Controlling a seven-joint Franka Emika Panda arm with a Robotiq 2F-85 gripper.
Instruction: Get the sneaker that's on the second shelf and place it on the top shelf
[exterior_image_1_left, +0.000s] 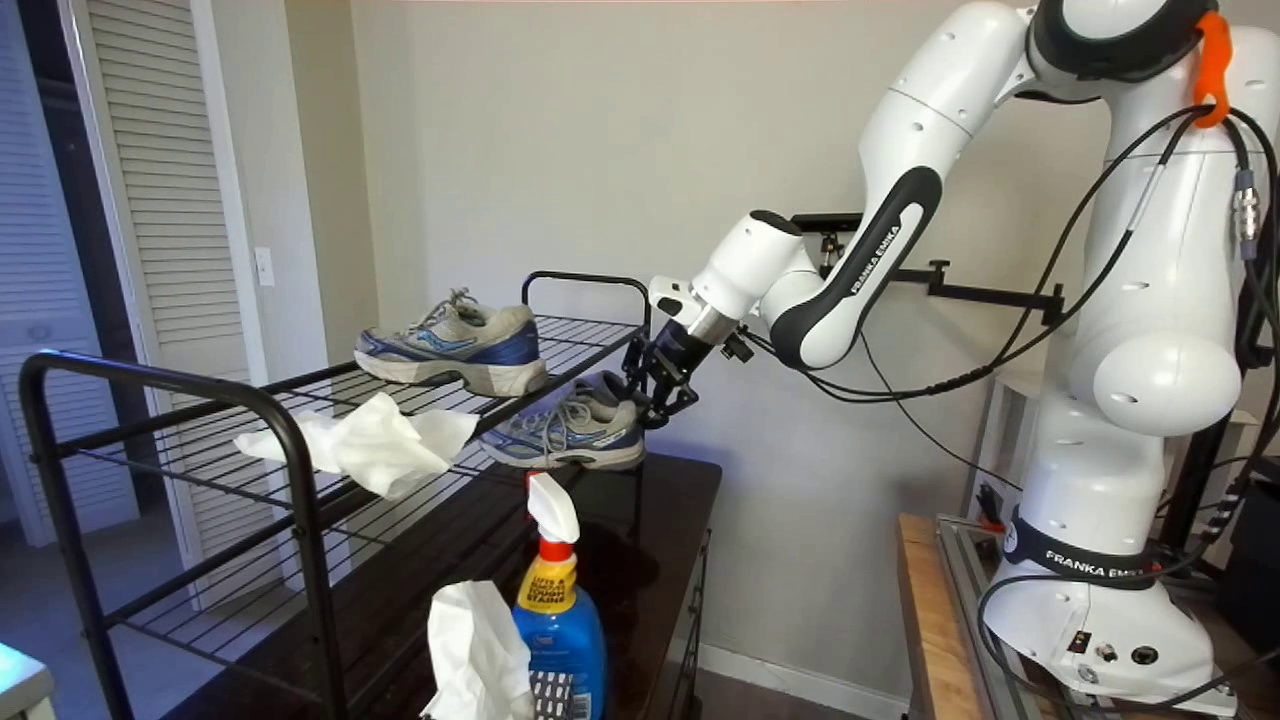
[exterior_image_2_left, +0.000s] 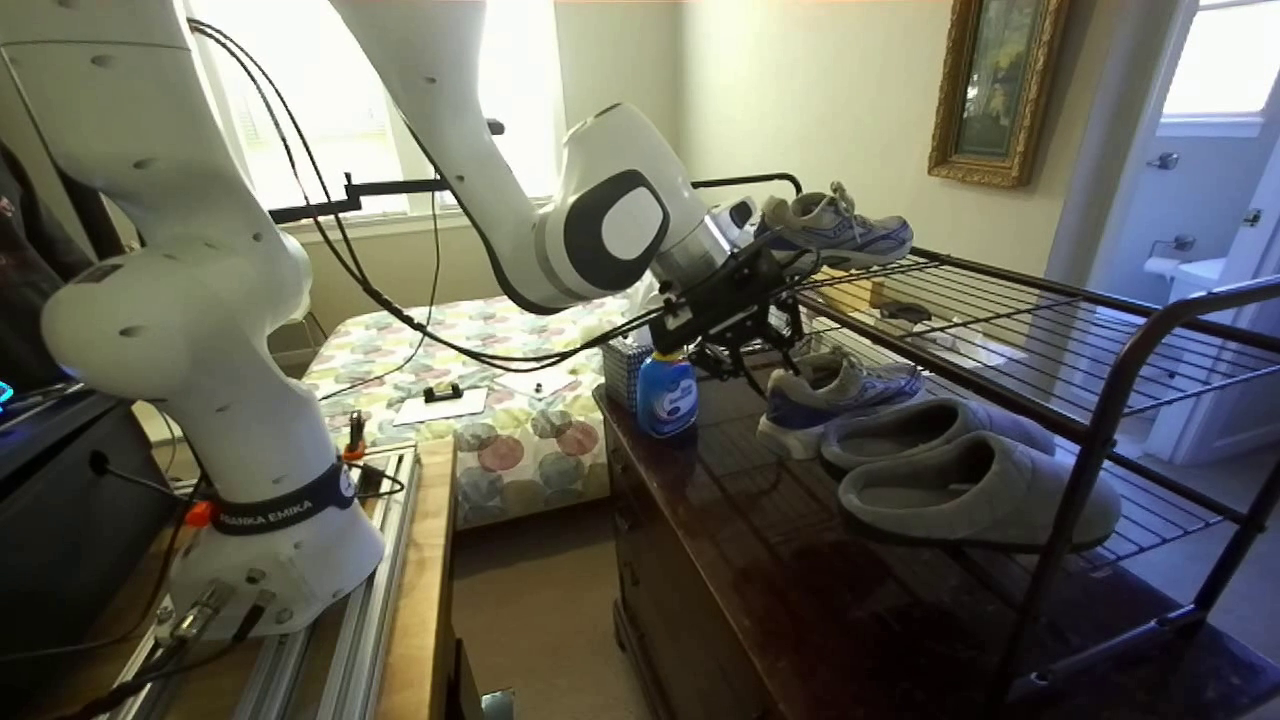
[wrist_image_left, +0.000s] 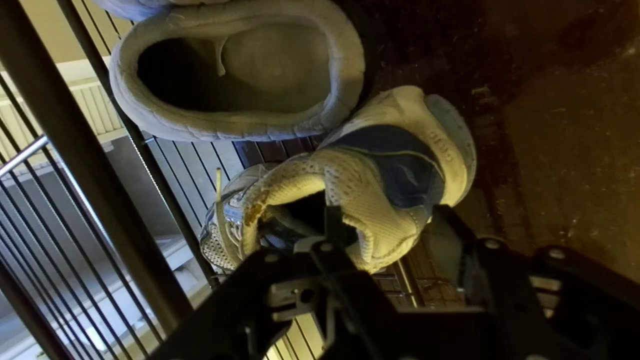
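Sneaker (exterior_image_1_left: 580, 430) crosswise on second shelf (exterior_image_2_left: 1175, 487), toe away from robot (exterior_image_1_left: 1155, 330)

In an exterior view the white arm (exterior_image_1_left: 1150, 250) stands up from its base (exterior_image_1_left: 1100, 640), bends at a high elbow (exterior_image_1_left: 1110, 35) by the top edge, and its forearm (exterior_image_1_left: 920, 130) slants down toward the left of that view. The wrist (exterior_image_1_left: 735, 268) sits at the lower end, tipped at an angle, and the black gripper (wrist_image_left: 389, 220) beyond it points obliquely downward. In the wrist view the two fingers (wrist_image_left: 336, 227) stand apart, roughly level with each other, a wide gap between them.
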